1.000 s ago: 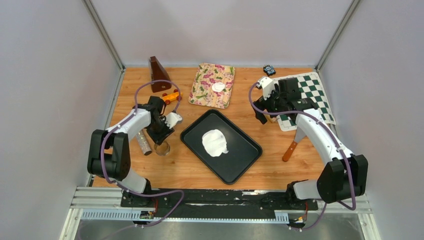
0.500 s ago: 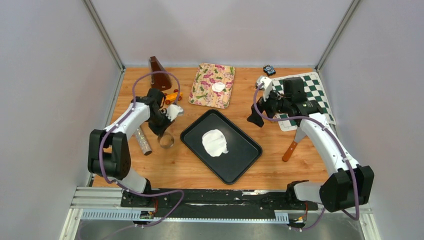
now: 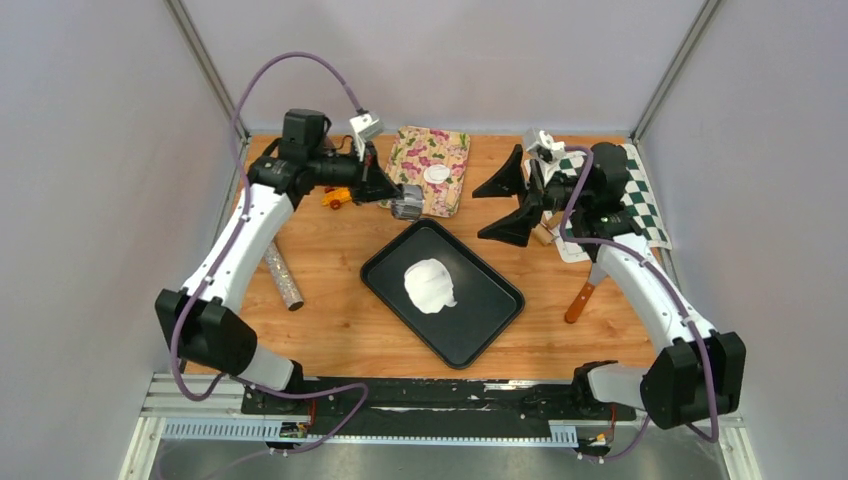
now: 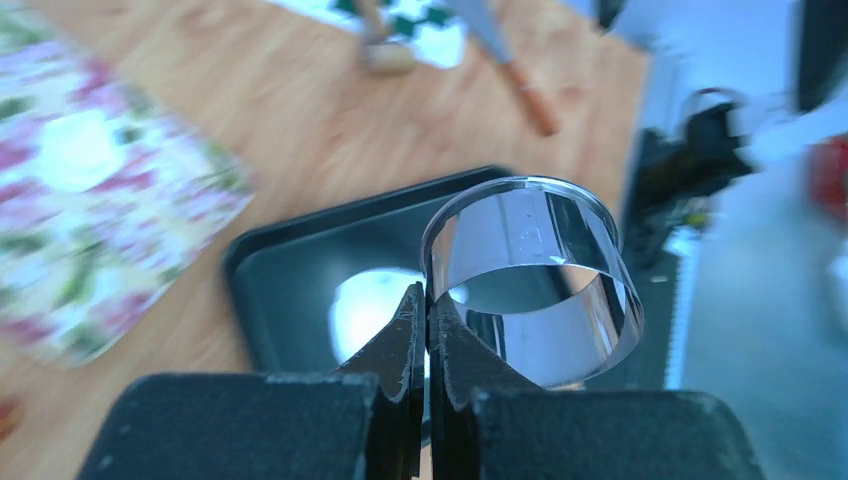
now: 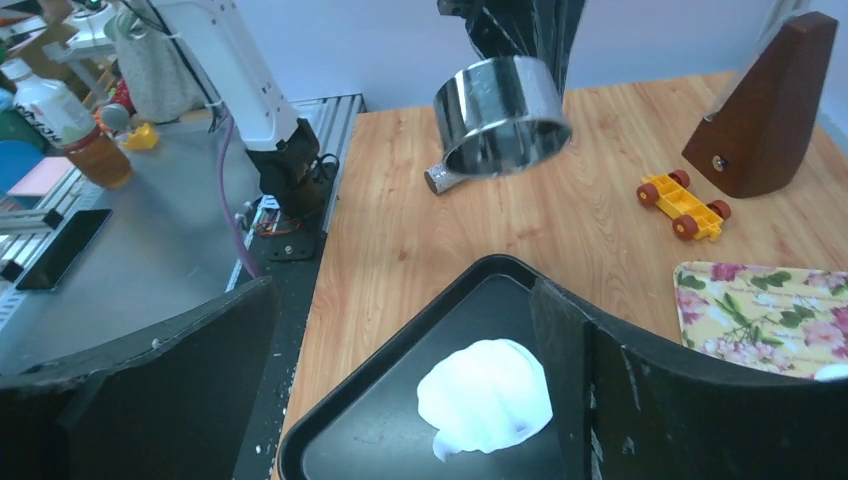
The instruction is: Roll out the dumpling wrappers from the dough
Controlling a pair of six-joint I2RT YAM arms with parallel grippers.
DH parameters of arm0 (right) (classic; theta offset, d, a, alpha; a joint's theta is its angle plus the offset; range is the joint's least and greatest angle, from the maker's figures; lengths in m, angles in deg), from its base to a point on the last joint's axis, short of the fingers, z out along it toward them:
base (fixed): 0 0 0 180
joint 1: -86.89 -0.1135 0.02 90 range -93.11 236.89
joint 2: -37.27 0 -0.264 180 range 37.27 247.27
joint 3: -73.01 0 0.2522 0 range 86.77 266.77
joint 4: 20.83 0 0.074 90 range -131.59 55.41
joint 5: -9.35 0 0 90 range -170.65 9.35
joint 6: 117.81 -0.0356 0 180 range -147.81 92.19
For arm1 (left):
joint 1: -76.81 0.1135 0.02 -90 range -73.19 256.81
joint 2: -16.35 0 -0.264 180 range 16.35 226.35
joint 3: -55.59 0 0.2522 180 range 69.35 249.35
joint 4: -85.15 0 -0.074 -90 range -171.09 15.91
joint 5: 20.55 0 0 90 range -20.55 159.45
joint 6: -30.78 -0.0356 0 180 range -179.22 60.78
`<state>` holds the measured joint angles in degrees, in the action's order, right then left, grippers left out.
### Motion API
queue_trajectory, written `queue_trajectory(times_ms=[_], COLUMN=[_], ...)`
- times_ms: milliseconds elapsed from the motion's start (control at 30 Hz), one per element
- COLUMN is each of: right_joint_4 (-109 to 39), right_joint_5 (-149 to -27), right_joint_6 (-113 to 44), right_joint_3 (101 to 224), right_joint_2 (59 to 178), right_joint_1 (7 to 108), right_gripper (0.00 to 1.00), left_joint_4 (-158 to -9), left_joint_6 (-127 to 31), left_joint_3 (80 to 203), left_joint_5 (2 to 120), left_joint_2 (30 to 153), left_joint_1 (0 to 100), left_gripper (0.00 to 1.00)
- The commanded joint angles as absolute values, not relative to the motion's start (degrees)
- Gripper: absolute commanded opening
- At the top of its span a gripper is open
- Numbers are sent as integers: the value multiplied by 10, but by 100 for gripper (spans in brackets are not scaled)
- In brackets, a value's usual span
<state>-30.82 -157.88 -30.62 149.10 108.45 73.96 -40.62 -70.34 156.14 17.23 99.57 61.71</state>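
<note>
Where the ring cutter [image 4: 530, 280] hangs: aloft over the tray's far corner, pinched by its thin wall in your left claw [image 4: 428, 300], jaws closed to a sliver on it.
Lean of the ring: its open mouth faces down and off to one side, not flat to the table. You would likely need to level it before pressing.
White dough [image 3: 430, 285]: an uneven sheet in the middle of the black tray [image 3: 480, 312], below the ring, toward your near edge and a little right of the left claw.
Finished wrapper [image 3: 436, 174]: one small round disc on the flowered mat [image 3: 410, 185], just beyond the left claw toward the far wall and slightly right of it, not touching the ring.
Your right claw [image 3: 478, 214]: spread wide and holding nothing, raised beside the tray's far right edge with its mouth turned toward the ring.
Long axis: the tray runs on a diagonal from far left to near right, and the dough itself shows no marked length.
Nearer arm: both hover about equally near the dough, but the left carries the tool and looks about to pass it to the right, so the coming cut looks to be the right's job.
</note>
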Motion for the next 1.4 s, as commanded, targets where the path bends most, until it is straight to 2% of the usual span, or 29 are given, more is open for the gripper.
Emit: queue_trajectory(times_ms=[0, 67, 167, 333, 433, 767, 1167, 1367], right_joint_4=[186, 381, 575, 574, 516, 455, 397, 481], right_joint_5=[-1629, -1586, -1527, -1489, -1442, -1354, -1362, -1370], right_joint_6=[-668, -824, -964, -898, -847, -796, -760, -818], right_joint_3=[1450, 1421, 1406, 1380, 1357, 1323, 1330, 1337], right_joint_2=[1130, 1162, 1222, 1246, 1237, 1217, 1231, 1259], right_joint_1=[741, 742, 733, 699, 683, 654, 638, 632], right_gripper=[100, 100, 100, 100, 100, 100, 100, 100], left_joint_4=[-561, -596, -642, -713, -764, -776, -785, -785], left_joint_6=[-522, -487, -443, -376, -348, -344, -342, -344], left_joint_3=[1553, 1545, 1536, 1515, 1493, 1467, 1458, 1453], left_joint_5=[-12, -41, -67, -76, -55, -8, -4, 1], left_joint_2=[1043, 1057, 1071, 1074, 1061, 1040, 1027, 1025], left_joint_1=[583, 571, 560, 557, 556, 556, 556, 556], left_gripper=[0, 0, 0, 0, 0, 0, 0, 0])
